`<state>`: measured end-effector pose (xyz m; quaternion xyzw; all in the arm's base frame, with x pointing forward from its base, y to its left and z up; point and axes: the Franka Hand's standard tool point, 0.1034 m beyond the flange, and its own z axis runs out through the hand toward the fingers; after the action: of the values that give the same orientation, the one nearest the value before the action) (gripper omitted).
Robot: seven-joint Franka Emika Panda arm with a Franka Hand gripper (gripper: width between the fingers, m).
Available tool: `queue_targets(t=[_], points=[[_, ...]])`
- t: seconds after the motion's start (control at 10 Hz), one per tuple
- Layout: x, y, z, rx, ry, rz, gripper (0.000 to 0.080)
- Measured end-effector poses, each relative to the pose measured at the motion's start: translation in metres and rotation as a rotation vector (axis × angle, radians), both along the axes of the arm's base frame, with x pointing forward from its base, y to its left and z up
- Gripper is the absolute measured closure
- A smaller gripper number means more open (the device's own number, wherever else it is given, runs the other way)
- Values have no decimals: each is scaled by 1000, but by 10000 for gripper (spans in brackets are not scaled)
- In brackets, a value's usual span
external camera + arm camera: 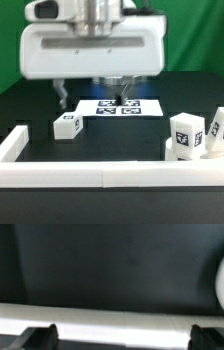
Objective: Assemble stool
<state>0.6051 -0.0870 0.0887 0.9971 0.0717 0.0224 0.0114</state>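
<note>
We are hovering our gripper (pixel 92 98), jaws wide apart and empty, above the front border rail, a stool leg (pixel 68 124) lying nearby.

Marker board (pixel 120 105) mid-frame on surface (pixel 30 110). First leg (pixel 68 124) left of centre. Second leg (pixel 187 135) and third leg (pixel 215 130) side by side at right edge, behind border rail (pixel 90 176) along lower frame.

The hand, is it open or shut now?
Open. In the wrist view, the hand shows its two fingertips far apart, with nothing gripped between them.
</note>
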Motion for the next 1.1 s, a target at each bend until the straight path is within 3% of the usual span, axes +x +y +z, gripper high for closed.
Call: queue_targets(t=[0.3, 0.6, 0.8, 0.9, 1.0, 1.1], points=[[-16, -41, -15, -56, 57, 107, 151], [-16, -37, -14, -53, 73, 86, 151], [-36, -32, -24, -18, 322, -29, 151], [-46, -41, -32, -6, 426, -47, 151], [-67, -42, -40, 13, 580, -59, 151], [-70, -41, -45, 10, 631, -56, 151]])
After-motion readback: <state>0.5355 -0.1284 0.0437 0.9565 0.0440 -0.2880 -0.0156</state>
